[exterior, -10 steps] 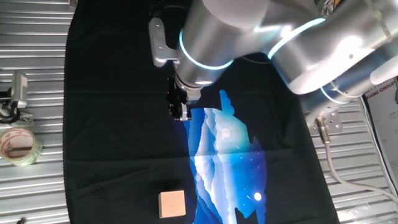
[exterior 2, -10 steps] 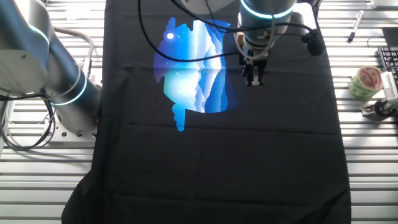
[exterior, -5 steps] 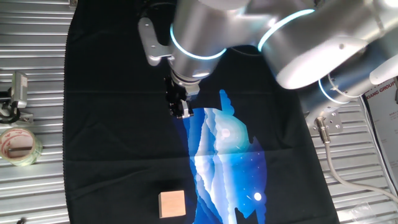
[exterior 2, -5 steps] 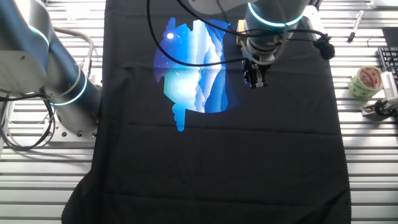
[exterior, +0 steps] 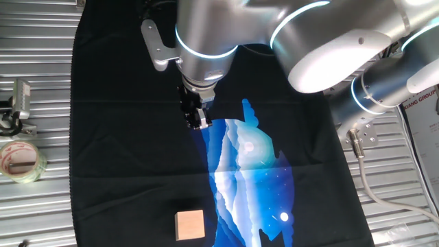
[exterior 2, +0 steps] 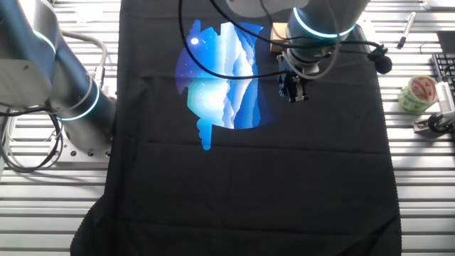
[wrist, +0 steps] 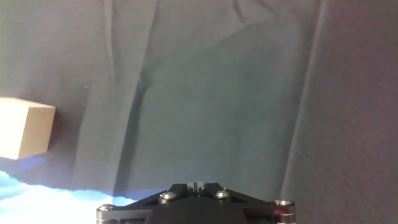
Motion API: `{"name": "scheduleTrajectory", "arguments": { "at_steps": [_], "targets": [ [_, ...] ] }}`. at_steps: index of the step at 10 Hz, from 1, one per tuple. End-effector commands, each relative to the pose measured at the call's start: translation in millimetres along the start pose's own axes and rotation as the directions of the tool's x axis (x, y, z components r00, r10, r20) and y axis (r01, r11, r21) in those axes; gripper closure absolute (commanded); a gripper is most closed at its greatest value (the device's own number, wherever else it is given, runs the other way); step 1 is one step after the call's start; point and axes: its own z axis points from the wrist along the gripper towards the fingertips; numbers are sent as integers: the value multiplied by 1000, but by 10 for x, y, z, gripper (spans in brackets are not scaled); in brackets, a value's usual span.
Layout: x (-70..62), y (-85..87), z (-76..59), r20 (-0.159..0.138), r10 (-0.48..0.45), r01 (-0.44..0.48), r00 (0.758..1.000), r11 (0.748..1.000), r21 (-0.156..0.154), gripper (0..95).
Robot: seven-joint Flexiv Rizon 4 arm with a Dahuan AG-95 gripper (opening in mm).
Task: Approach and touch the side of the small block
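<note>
The small block (exterior: 190,224) is a cube with no long side, and it sits flat on the black cloth (exterior: 130,151) near the blue picture (exterior: 250,171). The end effector (exterior: 197,121) hangs well apart from it, touching and holding nothing. Its fingers are together, and the arm (exterior: 288,34) reaches down from above.

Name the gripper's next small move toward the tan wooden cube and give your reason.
Probably a short traverse across the black cloth toward the small tan wooden cube. The gripper hangs well away from it, and in the hand view the cube sits at the left edge, so nothing is touching yet.
</note>
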Motion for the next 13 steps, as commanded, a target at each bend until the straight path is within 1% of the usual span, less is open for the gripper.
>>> {"name": "scheduleTrajectory", "arguments": {
  "at_steps": [1, 3, 5, 8, 9, 11, 13],
  "targets": [
    [11, 7, 1, -16, -29, 29, 999, 1000, 6, 950],
    [11, 7, 1, -23, -54, 55, 998, 998, 14, 950],
    [11, 7, 1, -23, -90, 90, 996, 996, 15, 950],
    [11, 7, 1, -30, -127, 128, 991, 991, 31, 950],
    [11, 7, 1, -31, -130, 131, 991, 991, 30, 950],
    [11, 7, 1, -21, -166, 167, 986, 985, 34, 950],
    [11, 7, 1, -24, -168, 168, 986, 985, 40, 950]
  ]
}}
